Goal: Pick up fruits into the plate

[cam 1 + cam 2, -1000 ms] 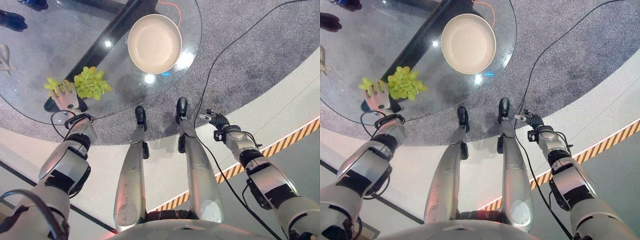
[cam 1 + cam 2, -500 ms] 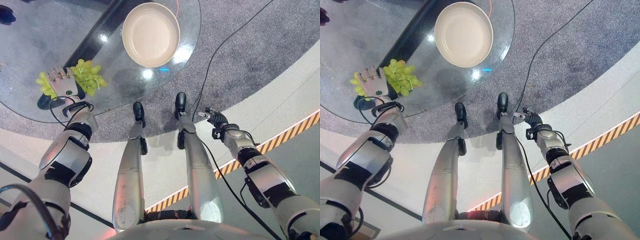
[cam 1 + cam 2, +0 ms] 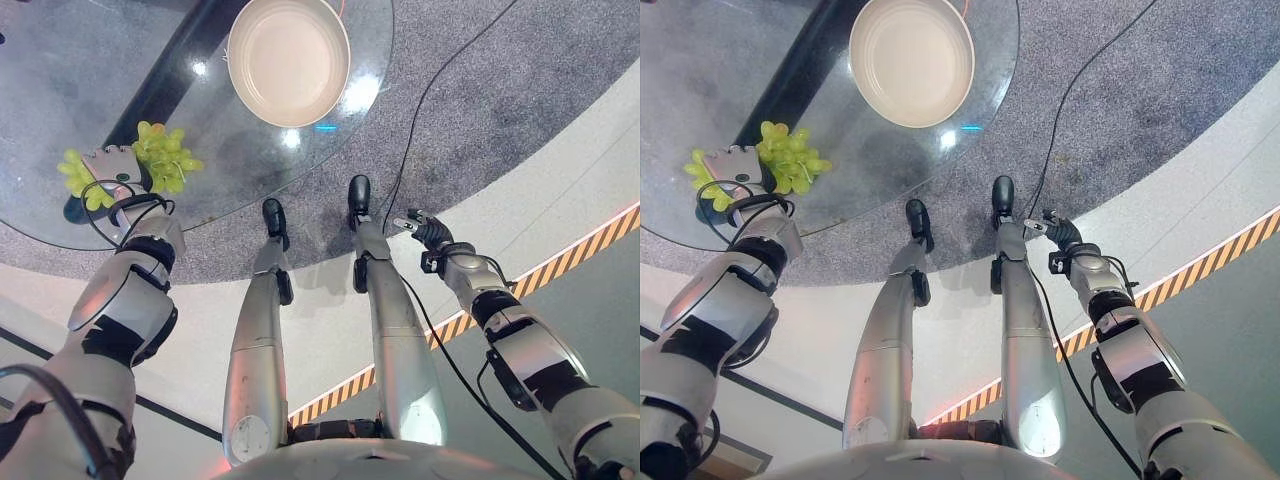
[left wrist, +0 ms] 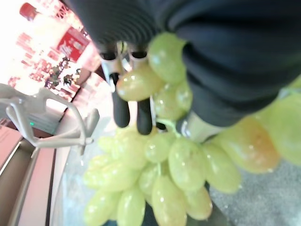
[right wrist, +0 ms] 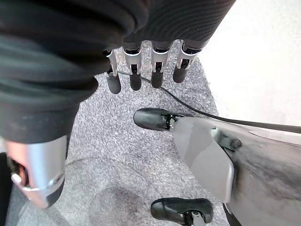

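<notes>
The step in hand looks like the grasp. The left robot hand [image 3: 112,168] lies over the grapes [image 3: 160,165] at 9 o'clock on the glass worktop [image 3: 60,70]. Its fingers [image 4: 121,101] curl round the bunch in the wrist view (grapes press close on both sides). The plate [image 3: 288,60] at 12 o'clock is empty. Next the bunch must probably be lifted and carried to the plate. The right robot hand [image 3: 425,232] hangs relaxed beside the body.
</notes>
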`<state>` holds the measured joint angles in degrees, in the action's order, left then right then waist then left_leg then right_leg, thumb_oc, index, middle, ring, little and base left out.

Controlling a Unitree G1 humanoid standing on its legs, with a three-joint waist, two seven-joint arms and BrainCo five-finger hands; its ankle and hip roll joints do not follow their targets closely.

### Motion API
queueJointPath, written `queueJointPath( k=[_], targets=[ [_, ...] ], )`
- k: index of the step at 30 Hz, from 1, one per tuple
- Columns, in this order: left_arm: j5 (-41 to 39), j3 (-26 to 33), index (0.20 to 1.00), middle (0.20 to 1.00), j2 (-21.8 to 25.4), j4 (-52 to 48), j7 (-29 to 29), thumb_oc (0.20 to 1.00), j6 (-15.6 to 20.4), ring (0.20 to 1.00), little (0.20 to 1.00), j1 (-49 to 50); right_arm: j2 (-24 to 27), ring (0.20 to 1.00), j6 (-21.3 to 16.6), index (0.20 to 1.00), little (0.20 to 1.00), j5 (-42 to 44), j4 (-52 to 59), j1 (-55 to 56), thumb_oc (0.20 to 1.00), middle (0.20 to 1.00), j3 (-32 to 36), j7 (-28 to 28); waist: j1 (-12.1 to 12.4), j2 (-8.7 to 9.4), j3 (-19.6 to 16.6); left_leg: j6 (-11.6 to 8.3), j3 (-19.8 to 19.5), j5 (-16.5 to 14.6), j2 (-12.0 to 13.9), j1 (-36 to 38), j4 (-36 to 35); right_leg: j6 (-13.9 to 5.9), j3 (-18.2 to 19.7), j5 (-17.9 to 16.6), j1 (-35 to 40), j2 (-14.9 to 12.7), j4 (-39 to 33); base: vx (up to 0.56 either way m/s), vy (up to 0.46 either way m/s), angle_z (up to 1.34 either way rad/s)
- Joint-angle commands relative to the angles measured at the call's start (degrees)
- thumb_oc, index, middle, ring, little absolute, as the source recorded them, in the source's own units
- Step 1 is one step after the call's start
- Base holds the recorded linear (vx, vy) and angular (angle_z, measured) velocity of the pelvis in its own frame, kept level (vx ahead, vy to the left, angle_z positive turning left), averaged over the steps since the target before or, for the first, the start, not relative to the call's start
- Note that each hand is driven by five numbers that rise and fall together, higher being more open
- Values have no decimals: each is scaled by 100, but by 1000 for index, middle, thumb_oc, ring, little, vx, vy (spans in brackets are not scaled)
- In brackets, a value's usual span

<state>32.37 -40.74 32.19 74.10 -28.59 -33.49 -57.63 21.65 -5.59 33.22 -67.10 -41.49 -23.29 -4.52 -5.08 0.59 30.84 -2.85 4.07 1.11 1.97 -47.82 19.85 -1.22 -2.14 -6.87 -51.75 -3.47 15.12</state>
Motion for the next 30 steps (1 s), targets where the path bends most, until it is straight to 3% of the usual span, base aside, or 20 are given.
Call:
queueJointPath(
  k=[1, 13, 16, 20, 30],
  targets=[
    [-47, 170, 200, 200, -339, 258, 211, 200, 207, 200, 200, 431, 37, 1000, -138, 1000, 1000, 136, 156, 237, 1000, 1000, -68, 13, 72, -54, -104, 154, -288, 13, -445, 52, -169, -42, 85, 659, -56, 592, 724, 0, 0, 0],
    [-509, 92, 200, 200, -282, 168, 8, 200, 350, 200, 200, 511, 31, 1000, -336, 1000, 1000, 59, 162, 386, 1000, 1000, -37, -119, 117, -216, -104, 161, -328, 138, -466, 797, -643, -78, 37, 673, 618, 528, 501, -14, 18, 1],
    [-861, 175, 200, 200, -102, 7, -53, 200, 391, 200, 200, 607, 198, 1000, -545, 1000, 1000, -20, 461, 812, 1000, 1000, 18, -325, 32, -209, -104, 144, -260, 124, -441, 1108, -778, -114, 94, 662, 889, 519, 383, -13, 63, -1],
    [-1090, 307, 200, 200, 138, -139, -27, 200, 503, 200, 200, 645, 370, 1000, -469, 1000, 1000, -35, 887, 1092, 1000, 1000, 70, -434, -19, -173, -104, 135, -201, 115, -415, 1410, -935, -140, 78, 664, 1160, 474, 248, 0, 0, 0],
    [-1456, 788, 200, 200, 699, -822, -101, 200, 1319, 200, 200, 940, 471, 1000, -273, 1000, 1000, -36, 1516, 1588, 1000, 1000, 246, -440, 20, -269, -104, 95, -194, 95, -364, 2551, -1369, -165, -74, 680, 2253, 218, -106, 57, -4, 1]
  ],
)
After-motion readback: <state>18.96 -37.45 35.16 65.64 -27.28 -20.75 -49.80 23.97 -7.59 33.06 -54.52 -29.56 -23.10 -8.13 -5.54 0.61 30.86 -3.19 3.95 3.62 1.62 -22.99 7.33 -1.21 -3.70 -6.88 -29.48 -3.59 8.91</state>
